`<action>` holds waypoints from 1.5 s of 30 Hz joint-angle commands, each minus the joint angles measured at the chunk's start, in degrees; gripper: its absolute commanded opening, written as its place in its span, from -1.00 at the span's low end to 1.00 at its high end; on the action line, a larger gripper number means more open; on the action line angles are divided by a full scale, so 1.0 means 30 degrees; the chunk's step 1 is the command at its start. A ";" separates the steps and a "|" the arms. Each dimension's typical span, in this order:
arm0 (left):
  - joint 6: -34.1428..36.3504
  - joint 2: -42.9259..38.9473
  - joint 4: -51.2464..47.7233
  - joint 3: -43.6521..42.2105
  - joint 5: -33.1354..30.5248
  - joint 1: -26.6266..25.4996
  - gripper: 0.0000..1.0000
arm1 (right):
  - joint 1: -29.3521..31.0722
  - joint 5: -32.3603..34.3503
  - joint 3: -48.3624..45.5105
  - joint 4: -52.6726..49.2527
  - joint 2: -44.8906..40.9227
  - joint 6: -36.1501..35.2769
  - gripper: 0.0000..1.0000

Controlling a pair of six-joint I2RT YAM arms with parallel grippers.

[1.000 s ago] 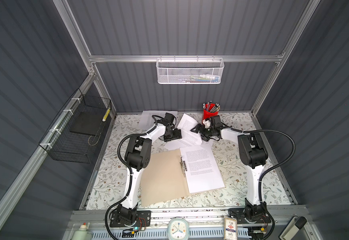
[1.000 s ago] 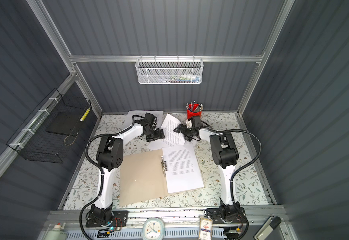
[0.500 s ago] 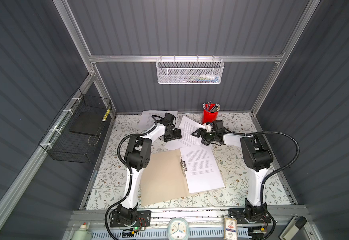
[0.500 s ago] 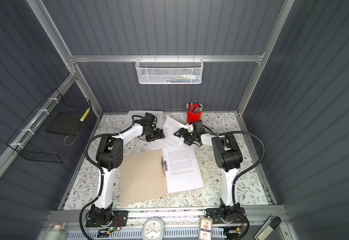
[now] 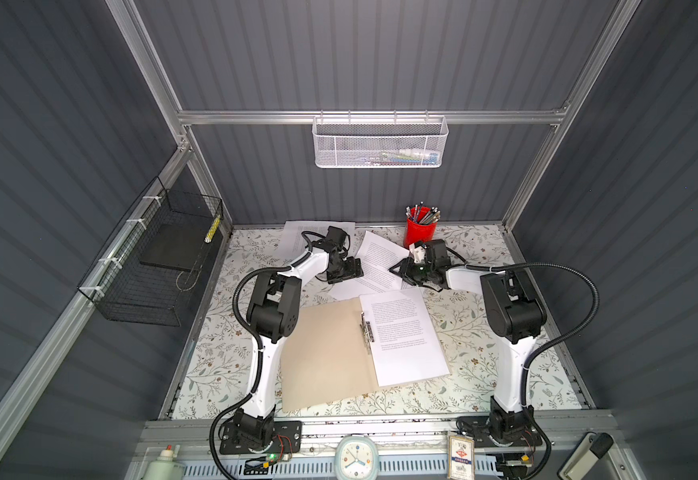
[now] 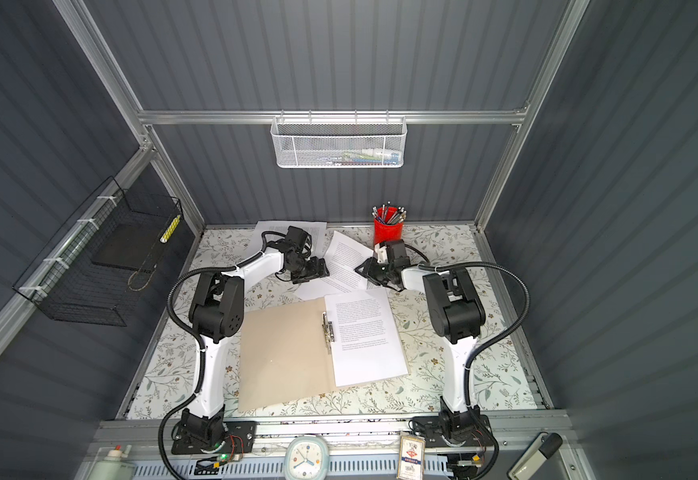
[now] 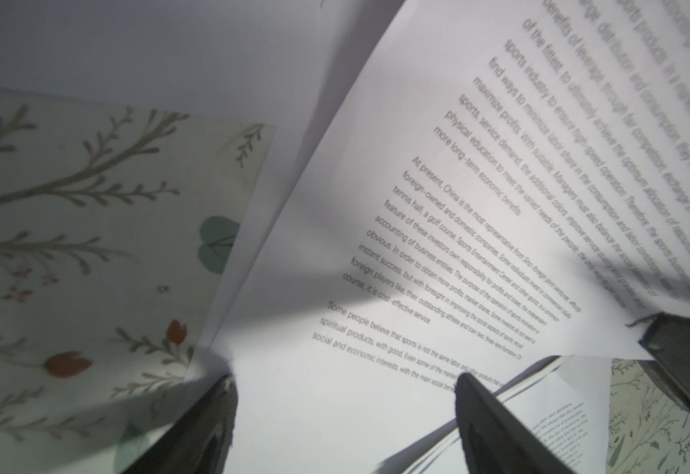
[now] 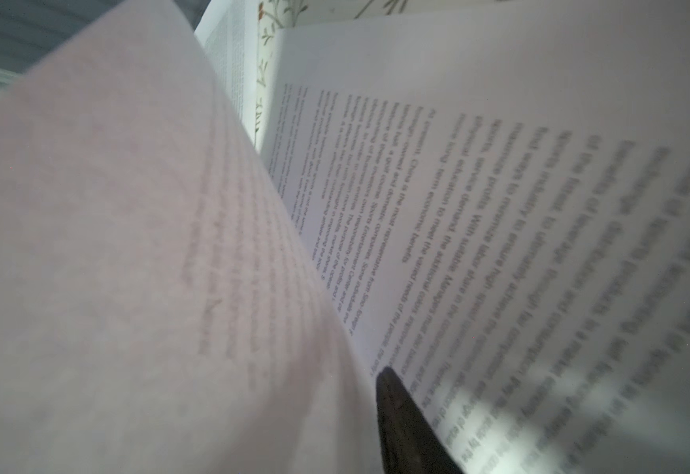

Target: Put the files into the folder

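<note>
1. The desk [image 5: 546, 257] has a floral cover and carries everything below.
2. The folder [image 5: 322, 357] lies open and flat at the front middle in both top views, between the two arm bases. Its bare tan half is on the left and its clip [image 5: 366, 332] runs along the spine.
3. One file [image 5: 405, 336] lies flat in the folder's right half, printed side up, with its left edge at the clip.
4. The loose files [image 5: 380, 262] lie overlapped just behind the folder, between the two end effectors. Their near corner touches or overlaps the folder's back edge.
5. A back file [image 5: 297, 235] lies flat against the rear wall, partly under the left arm.
6. The left end effector [image 5: 345, 270] is at the left edge of the loose files. In the left wrist view its fingers [image 7: 212, 418] stand wide apart over the paper, holding nothing.
7. The right end effector [image 5: 401, 270] is at the right edge of the loose files. In the right wrist view a top sheet [image 8: 150, 246] curls up off the sheet below. Only one finger [image 8: 401, 410] shows, so it seems to pinch that sheet's edge.
8. A red cup [image 5: 420, 232] of pens stands just behind the right end effector.
</note>
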 commanded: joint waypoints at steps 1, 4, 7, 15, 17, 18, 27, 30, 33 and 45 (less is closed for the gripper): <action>-0.0115 0.0197 -0.1962 -0.0609 0.0306 0.0164 0.70 | 0.0066 0.1365 0.0422 -0.0382 0.0092 -0.0754 -0.47; -0.0006 -0.0277 -0.2347 -0.0066 0.0291 0.0196 0.70 | 0.0154 0.2122 0.1143 -0.1086 0.0317 -0.1188 -0.82; 0.0201 -0.1184 -0.2729 0.0390 -0.0061 0.0255 0.72 | 0.0184 0.2687 0.1652 -0.1102 0.0388 -0.1504 -0.97; 0.0944 -0.5737 -0.2965 -0.0394 -0.3090 0.0255 0.99 | 0.0271 0.2741 0.3588 -0.1332 -0.0892 -0.2810 -1.00; 0.1046 -0.7354 -0.2418 -0.1551 -0.3900 0.0255 0.99 | 0.0386 0.2390 0.3969 -0.1629 -0.1689 -0.3296 -1.00; 0.1100 -0.8153 -0.1943 -0.2180 -0.4155 0.0255 0.99 | 0.0468 0.2095 0.4121 -0.1753 -0.1991 -0.3562 -1.00; 0.1935 -1.3308 -0.1056 -0.6383 -0.5320 0.0255 0.99 | 0.1487 -0.0334 0.5780 -0.5674 -0.5195 -0.5183 -1.00; 0.2464 -1.4365 -0.1483 -0.7584 -0.5682 0.0270 0.99 | 0.1555 -0.0983 0.5801 -0.7131 -0.6438 -0.5287 -1.00; 0.2877 -1.5286 -0.1731 -0.8551 -0.5948 0.0255 0.99 | 0.1555 -0.2356 0.5859 -0.9155 -0.7580 -0.5621 -1.00; 0.3388 -1.9254 -0.1284 -1.2280 -0.4767 0.0255 0.99 | 0.0742 -0.6940 0.1207 -1.6163 -1.4452 -0.6419 -1.00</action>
